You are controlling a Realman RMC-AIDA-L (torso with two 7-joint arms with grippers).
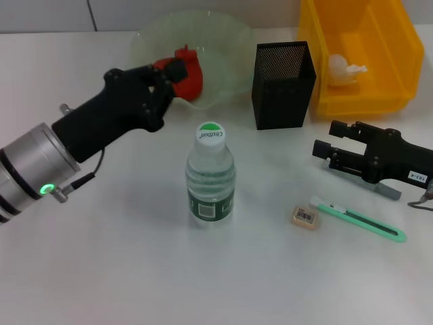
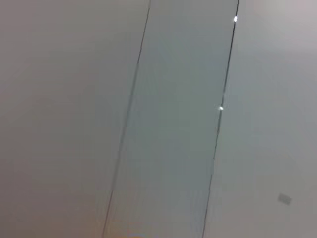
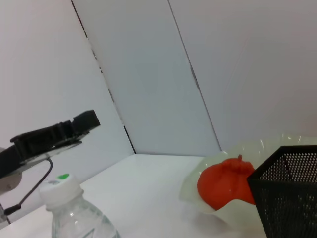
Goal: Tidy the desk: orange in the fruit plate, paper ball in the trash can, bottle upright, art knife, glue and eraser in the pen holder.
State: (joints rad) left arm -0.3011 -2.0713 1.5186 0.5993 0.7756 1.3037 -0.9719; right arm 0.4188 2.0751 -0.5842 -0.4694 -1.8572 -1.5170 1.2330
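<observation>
You have open white table [image 1: 122, 271] across the whole lower half of the head view, with the one bottle [image 1: 210, 177] standing upright at centre, green-and-white cap up. In the upper centre, the pale green fruit plate [image 1: 223, 40] holds one orange [image 1: 188, 76], lying near its front rim. The left gripper [image 1: 166, 76] reaches in from the lower left and sits at that rim, right against the orange; its fingers are closed. To the right of the plate stands one black mesh pen holder [image 1: 284, 84], and nothing can be seen inside it from here. In the upper right corner, the yellow bin [image 1: 358, 61] contains one white paper ball [image 1: 344, 69]. The right gripper [image 1: 325, 154] lies low at the right edge, below the bin, its fingers spread apart and holding nothing. Just below it on the table you see one eraser [image 1: 305, 217] and one green art knife [image 1: 358, 219], side by side but not touching. The glue does not show in any view.
</observation>
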